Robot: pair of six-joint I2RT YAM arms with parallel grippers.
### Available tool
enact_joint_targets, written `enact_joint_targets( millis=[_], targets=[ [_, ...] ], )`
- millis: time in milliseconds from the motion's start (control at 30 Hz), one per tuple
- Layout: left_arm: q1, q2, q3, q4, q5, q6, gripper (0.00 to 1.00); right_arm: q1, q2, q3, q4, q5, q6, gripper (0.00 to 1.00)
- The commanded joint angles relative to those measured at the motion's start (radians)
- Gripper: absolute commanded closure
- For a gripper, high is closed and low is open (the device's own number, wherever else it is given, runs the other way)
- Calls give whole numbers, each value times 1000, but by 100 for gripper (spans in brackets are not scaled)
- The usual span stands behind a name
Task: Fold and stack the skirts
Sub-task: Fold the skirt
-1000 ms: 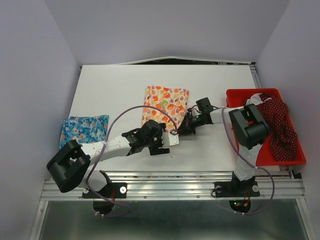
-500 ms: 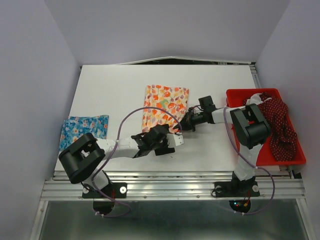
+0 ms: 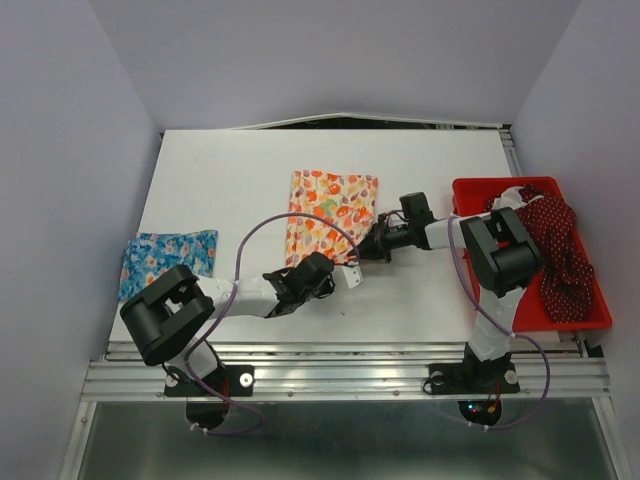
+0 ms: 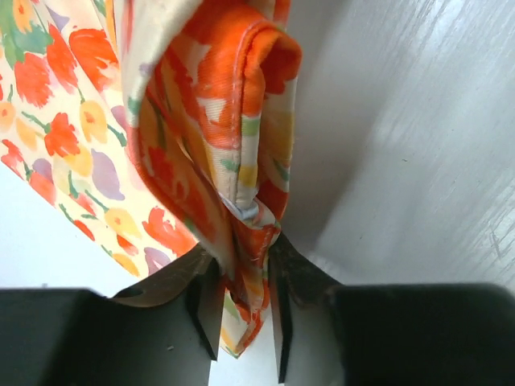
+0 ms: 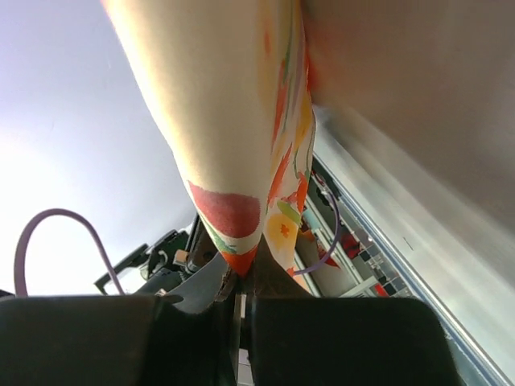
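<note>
Centre of frame, orange-flowered skirt (image 3: 330,205) on white table (image 3: 225,185), left gripper (image 4: 241,322) clamped on its lower edge, right gripper (image 5: 241,283) pinching its lower right corner.

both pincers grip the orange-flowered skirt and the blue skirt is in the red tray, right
Not quite: the blue skirt lies on the table at far left; the red tray holds the dark red dotted skirt, as the top external view shows. Left pincer and right pincer do grip the orange-flowered skirt.

You see a cream skirt (image 3: 330,205) with orange flowers (some purple too), a blue flowery skirt (image 3: 168,258), a dark red skirt (image 3: 560,250) with white dots.
</note>
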Motion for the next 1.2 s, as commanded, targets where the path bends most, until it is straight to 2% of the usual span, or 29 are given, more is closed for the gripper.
enact_joint_targets(
  millis=[0, 33, 67, 100, 133, 200, 367, 433, 533, 633, 767, 867, 1000, 1100, 1167],
  targets=[
    [-2, -26, 10, -24, -8, 4, 69, -19, 31, 30, -47, -19, -113, 89],
    [-2, -26, 15, -33, -5, 8, 71, -19, 33, 51, -78, -12, -170, 79],
    [-2, -27, 24, -59, 1, 11, 73, -33, 37, 126, -208, -2, -228, 52],
    [-2, -27, 29, -73, 7, 13, 78, -42, 43, 174, -287, 45, -288, 38],
    [-2, -29, 33, -105, 20, 13, 81, -64, 47, 224, -358, 79, -398, 29],
    [-2, -32, 47, -139, 33, 11, 92, -85, 60, 375, -531, 158, -481, 28],
    [-2, -47, 85, -252, 86, -5, 100, -124, 112, 614, -736, 316, -734, 26],
    [-3, -61, 101, -301, 122, -7, 100, -124, 145, 722, -745, 323, -791, 27],
    [-6, -67, 142, -393, 172, -6, 100, -124, 194, 815, -656, 280, -802, 30],
    [-8, -68, 185, -484, 208, -1, 100, -101, 315, 1057, -626, 213, -817, 41],
    [-9, -73, 236, -605, 285, 2, 100, -64, 464, 1197, -573, 160, -818, 48],
    [-11, -78, 288, -675, 337, 8, 100, -30, 522, 1190, -443, 140, -828, 50],
    [-9, -76, 334, -738, 365, 8, 100, 25, 570, 1190, -426, 201, -928, 49],
    [-9, -76, 354, -772, 385, 14, 100, 44, 554, 1100, -342, 293, -951, 48],
    [-9, -78, 362, -791, 403, 19, 100, 54, 562, 1069, -355, 306, -978, 53]
  ],
)
